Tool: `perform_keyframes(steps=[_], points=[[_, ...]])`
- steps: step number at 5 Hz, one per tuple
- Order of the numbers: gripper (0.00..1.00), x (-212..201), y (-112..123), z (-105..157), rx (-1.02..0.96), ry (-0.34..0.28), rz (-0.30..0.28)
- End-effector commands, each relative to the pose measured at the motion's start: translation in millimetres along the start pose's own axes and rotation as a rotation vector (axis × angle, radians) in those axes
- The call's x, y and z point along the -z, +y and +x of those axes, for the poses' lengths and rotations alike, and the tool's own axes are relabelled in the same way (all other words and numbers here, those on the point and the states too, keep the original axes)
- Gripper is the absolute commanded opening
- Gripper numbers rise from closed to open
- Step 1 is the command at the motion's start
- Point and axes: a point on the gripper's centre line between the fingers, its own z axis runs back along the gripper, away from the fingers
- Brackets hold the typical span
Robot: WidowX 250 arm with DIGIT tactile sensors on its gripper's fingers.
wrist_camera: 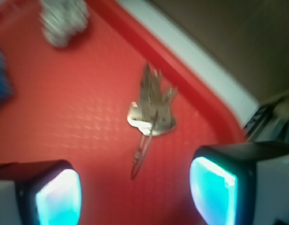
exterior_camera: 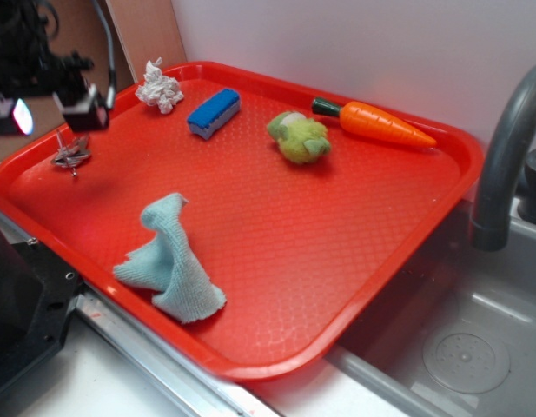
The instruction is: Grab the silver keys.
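While the arm hangs over the tray's far left corner, the scene reads as follows.

Gripper: the gripper (wrist_camera: 135, 194) hovers above the tray surface, its two fingers spread wide apart with nothing between them; in the wrist view the pads (wrist_camera: 60, 199) glow cyan at the bottom edge.

Silver keys: the silver keys (exterior_camera: 70, 155) lie flat on the tray near its left rim, fanned out and spiky; in the wrist view they sit ahead of the gap between the fingers, untouched, with the ring trailing toward the gripper.

Red tray: the red tray (exterior_camera: 337, 252) fills most of the exterior view, beside a sink.

White paper ball: the white paper ball (exterior_camera: 159, 87) rests at the back rim, near the keys but apart from them.

Blue sponge: the blue sponge (exterior_camera: 214, 112) lies just right of the paper ball.

Green toy: the green toy (exterior_camera: 300, 137) sits near the tray's back middle.

Carrot: the carrot (exterior_camera: 376, 122) lies along the back right rim.

Cloth: the light blue cloth (exterior_camera: 170, 259) is crumpled near the front edge.
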Motion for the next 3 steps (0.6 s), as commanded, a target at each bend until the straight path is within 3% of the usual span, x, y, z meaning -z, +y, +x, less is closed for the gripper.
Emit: perform_keyframes(steps=[1,3], points=[[0.0,49.2,3.9,8.1,-0.045,-0.01,0.064],[0.0,24.0,3.5,16.5,0.074,0.0,0.048]])
